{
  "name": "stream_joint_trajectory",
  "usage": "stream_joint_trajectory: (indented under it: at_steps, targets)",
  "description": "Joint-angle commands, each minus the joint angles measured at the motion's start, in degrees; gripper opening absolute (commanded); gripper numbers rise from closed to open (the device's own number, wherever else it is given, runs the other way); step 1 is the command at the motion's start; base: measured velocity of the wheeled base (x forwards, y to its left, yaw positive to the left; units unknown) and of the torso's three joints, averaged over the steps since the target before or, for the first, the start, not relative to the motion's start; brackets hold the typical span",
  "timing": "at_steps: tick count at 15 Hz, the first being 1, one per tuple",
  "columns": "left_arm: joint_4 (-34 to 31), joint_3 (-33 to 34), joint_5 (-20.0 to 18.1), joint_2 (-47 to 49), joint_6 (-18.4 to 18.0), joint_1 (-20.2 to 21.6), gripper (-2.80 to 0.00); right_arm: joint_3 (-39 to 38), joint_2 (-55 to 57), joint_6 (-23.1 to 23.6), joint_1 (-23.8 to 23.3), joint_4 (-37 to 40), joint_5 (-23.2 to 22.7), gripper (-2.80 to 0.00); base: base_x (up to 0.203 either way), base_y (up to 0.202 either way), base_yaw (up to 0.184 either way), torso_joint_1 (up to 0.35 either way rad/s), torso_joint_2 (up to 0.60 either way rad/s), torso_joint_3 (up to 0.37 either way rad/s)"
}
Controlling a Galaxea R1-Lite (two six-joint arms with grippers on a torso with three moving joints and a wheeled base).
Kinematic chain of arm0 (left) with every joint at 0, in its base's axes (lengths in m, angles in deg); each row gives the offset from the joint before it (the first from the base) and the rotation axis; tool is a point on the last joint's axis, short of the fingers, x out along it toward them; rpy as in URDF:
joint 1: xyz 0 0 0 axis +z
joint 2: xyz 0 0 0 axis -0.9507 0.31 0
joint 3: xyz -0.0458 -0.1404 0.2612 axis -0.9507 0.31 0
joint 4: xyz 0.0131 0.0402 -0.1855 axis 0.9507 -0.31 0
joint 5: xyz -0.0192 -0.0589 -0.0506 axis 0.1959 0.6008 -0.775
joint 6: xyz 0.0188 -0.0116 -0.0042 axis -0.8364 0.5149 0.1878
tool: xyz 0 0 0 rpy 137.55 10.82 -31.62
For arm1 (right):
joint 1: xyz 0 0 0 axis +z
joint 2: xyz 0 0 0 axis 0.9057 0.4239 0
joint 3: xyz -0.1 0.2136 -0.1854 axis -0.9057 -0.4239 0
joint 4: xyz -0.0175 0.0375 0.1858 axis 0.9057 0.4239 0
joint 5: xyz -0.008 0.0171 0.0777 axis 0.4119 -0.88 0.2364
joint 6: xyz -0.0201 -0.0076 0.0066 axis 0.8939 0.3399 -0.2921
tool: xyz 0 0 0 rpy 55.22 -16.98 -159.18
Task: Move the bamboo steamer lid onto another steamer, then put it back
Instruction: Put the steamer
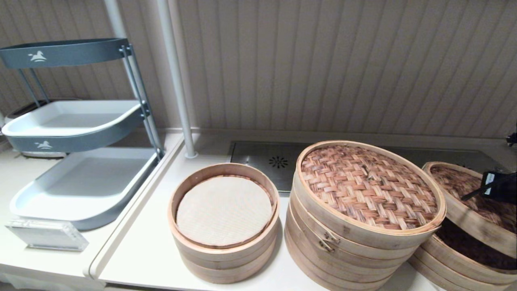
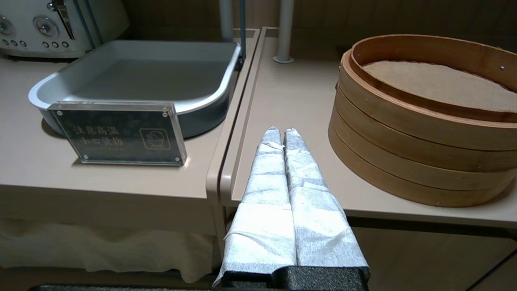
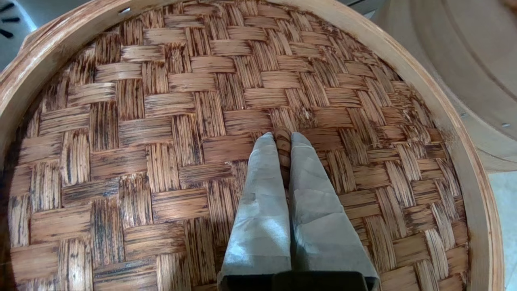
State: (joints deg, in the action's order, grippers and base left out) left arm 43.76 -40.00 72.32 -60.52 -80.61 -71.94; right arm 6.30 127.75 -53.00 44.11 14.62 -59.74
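Observation:
The bamboo steamer lid [image 1: 460,190], with a dark brown woven top and a pale band rim, hangs tilted at the far right above its lower stack [image 1: 452,262], whose dark inside shows beneath it. In the right wrist view my right gripper [image 3: 282,137] is shut on the lid's [image 3: 161,141] small centre knot [image 3: 283,147]. Another steamer [image 1: 363,194], the tallest stack with a tan-reddish lid, stands just left of the raised lid. My left gripper [image 2: 281,131] is shut on nothing, parked over the table's front edge, left of the cloth-lined steamer.
A smaller steamer with a white cloth liner [image 1: 224,218] stands left of the tall stack. A grey tiered tray rack [image 1: 76,129], an acrylic sign [image 2: 121,133] and a white pole [image 1: 177,81] are at the left. A steel drain plate [image 1: 266,157] lies behind.

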Motion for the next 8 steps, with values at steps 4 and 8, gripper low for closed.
stream_joint_trajectory:
  at_steps: [4, 8]
  targets:
    - [0.04, 1.41, 0.00, -0.16, -0.01, 0.00, -2.80, -0.76, 2.01, -0.13, 0.16, -2.44, 0.11, -2.80, 0.000, 0.000, 0.000, 0.000, 0.00, 0.000]
    - [0.04, 1.41, 0.03, -0.17, -0.01, 0.01, -2.80, -2.45, 2.95, -0.22, 0.21, -6.30, 0.16, -2.80, 0.000, 0.000, 0.000, 0.000, 0.00, 0.000]
